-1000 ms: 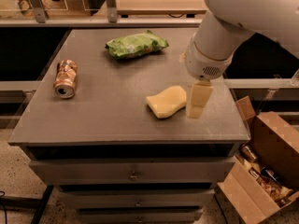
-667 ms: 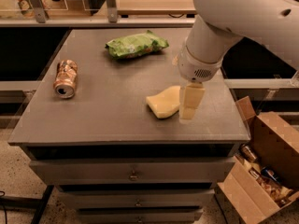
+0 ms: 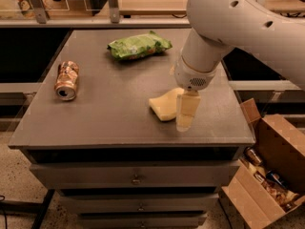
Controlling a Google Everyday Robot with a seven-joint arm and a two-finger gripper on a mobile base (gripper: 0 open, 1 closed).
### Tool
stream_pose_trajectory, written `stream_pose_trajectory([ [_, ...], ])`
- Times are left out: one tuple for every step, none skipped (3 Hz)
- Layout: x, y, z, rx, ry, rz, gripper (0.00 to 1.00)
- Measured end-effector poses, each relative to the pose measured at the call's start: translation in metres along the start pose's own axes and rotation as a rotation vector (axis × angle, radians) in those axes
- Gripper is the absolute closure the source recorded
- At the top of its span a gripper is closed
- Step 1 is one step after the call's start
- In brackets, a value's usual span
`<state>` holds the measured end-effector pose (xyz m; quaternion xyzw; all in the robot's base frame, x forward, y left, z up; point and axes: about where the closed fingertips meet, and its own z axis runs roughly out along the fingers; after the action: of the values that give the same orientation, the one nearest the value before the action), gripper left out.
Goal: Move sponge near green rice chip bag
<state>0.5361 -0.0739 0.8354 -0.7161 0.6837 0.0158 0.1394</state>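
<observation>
Grey surface, front right: hand has slid over onto the sponge, likely about to grasp; open or closed I cannot tell; bag waits near the back edge

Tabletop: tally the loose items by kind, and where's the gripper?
Pale yellow foam sponge: 1
Crinkled bright green rice chip bag: 1
Crushed copper-coloured can: 1
Total: 3
Cream gripper hangs at the sponge's right edge.

Arm is showing a smooth, white, rounded shell with two small dark holes. Wrist collar is showing a grey seam and a dotted vent patch. Cream, blocky gripper is hanging beneath it, over the table's front right.
</observation>
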Motion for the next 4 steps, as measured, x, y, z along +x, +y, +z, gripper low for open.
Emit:
stream_pose_trajectory([
  [-0.002,0.001,0.013,-0.026,-0.005,0.0,0.0],
  [-0.005,0.001,0.024,-0.05,-0.008,-0.002,0.18],
  [-0.008,0.0,0.026,-0.061,-0.007,-0.007,0.41],
  [-0.01,-0.001,0.023,-0.062,-0.006,-0.009,0.64],
])
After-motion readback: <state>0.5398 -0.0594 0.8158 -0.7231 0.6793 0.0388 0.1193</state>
